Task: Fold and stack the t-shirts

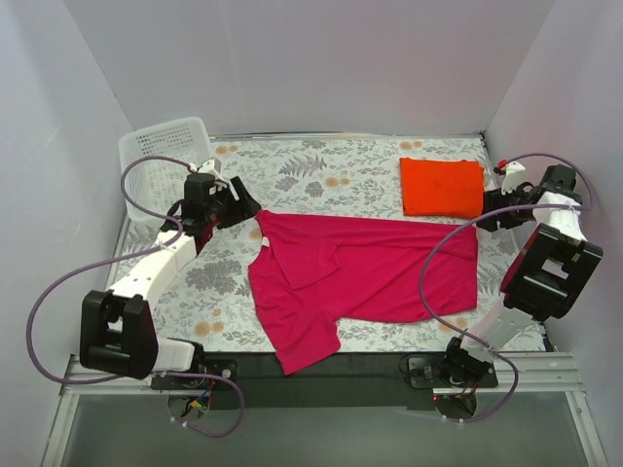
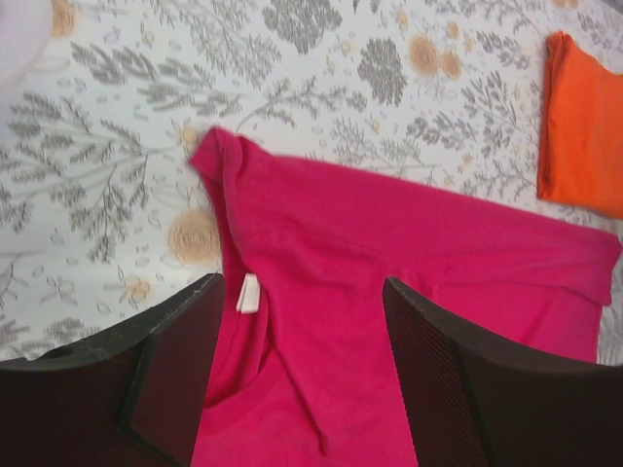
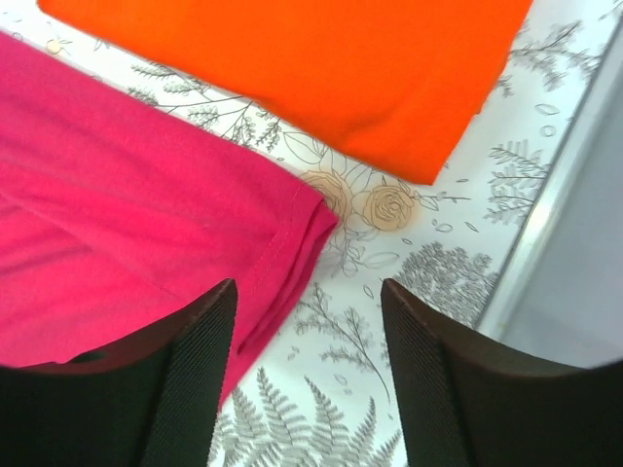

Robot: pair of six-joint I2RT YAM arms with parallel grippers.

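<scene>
A magenta-pink t-shirt (image 1: 360,272) lies folded lengthwise across the middle of the table, one sleeve hanging toward the front edge. Its collar with a white tag (image 2: 248,292) shows in the left wrist view. An orange-red t-shirt (image 1: 442,187) rests as a folded rectangle at the back right. My left gripper (image 1: 245,206) hovers open over the pink shirt's collar end with nothing between its fingers (image 2: 175,375). My right gripper (image 1: 484,216) hangs open beside the pink shirt's hem corner (image 3: 302,229), near the orange shirt (image 3: 321,58), holding nothing.
A white perforated basket (image 1: 164,156) stands at the back left corner. The table carries a floral cloth (image 1: 321,165). Walls close in on the left, back and right, and the right arm's body sits close to the right wall.
</scene>
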